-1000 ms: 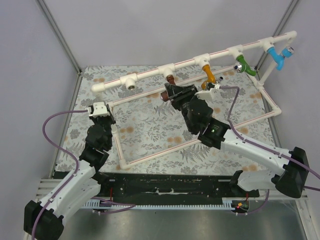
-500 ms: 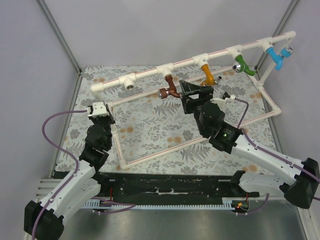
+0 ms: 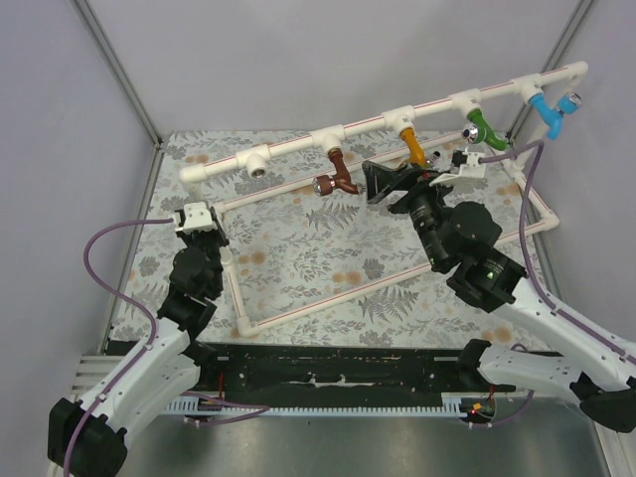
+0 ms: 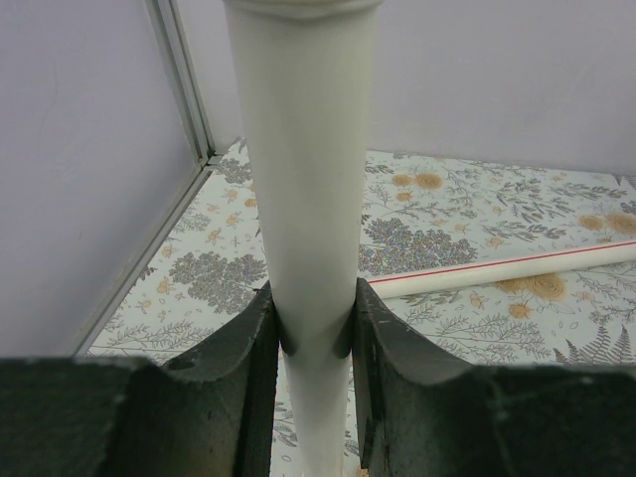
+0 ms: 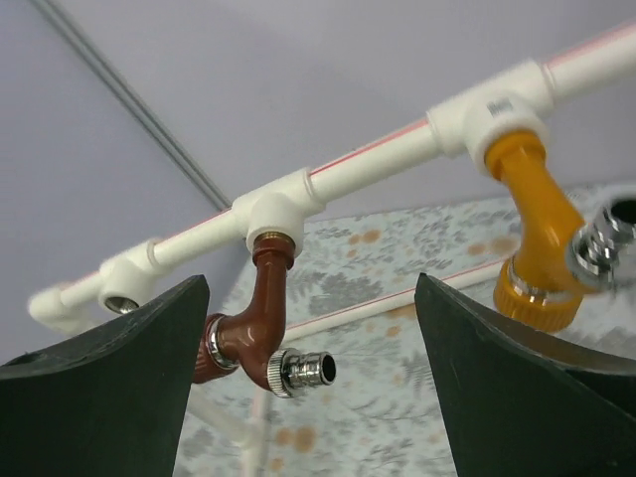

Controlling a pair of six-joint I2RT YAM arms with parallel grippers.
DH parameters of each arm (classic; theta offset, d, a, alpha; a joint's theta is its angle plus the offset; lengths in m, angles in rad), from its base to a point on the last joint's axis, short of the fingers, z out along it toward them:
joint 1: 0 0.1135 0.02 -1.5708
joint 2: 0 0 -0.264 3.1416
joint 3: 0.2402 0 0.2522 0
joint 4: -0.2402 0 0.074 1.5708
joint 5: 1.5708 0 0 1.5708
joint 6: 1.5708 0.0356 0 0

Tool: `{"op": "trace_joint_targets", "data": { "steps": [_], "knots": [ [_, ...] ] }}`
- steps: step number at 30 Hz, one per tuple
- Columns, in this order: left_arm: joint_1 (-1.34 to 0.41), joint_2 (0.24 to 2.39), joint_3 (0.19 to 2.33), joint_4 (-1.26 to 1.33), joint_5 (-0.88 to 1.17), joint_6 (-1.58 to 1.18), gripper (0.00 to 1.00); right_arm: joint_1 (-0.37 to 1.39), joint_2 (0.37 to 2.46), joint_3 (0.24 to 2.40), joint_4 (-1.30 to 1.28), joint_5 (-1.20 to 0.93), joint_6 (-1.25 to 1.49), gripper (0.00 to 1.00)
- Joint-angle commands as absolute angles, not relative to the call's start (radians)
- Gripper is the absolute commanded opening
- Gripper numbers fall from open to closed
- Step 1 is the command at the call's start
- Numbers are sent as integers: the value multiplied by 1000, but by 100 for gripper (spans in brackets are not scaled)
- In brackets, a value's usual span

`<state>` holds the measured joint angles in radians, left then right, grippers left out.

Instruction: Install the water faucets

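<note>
Near the front left, left gripper (image 3: pixel 196 219) is clamped on a white pipe (image 4: pixel 303 179). Right gripper (image 3: pixel 383 182) hangs wide open just short of 2 taps, a reddish-brown tap (image 5: pixel 260 318) and an orange tap (image 5: pixel 532 219), both with shiny silver ends, hanging from the top rail (image 3: pixel 298 142).

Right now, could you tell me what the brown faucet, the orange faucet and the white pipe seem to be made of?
The brown faucet looks like glossy moulded plastic, with a mirror-bright ribbed end that is probably chromed metal. The orange faucet looks alike: smooth plastic body, shiny silvery end. The white pipe appears to be matte plastic tubing with a red stripe.
</note>
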<state>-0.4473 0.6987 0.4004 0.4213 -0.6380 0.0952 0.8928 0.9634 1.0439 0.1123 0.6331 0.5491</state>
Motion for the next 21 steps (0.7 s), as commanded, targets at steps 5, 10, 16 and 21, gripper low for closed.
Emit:
{"op": "trace_joint_targets", "data": {
  "steps": [5,10,16,21],
  "knots": [
    [-457,712,399,422,-598,138,2,959,1017,1196,3,359,-513,93],
    [-459,712,397,423,-600,141,2,1002,1019,1190,-74,255,-849,93],
    [-457,712,397,425,-601,143,2,1043,1058,1169,-26,267,-1126,93],
    [-457,710,397,428,-609,150,2,1045,1146,1169,75,337,-1252,92]
  ]
}}
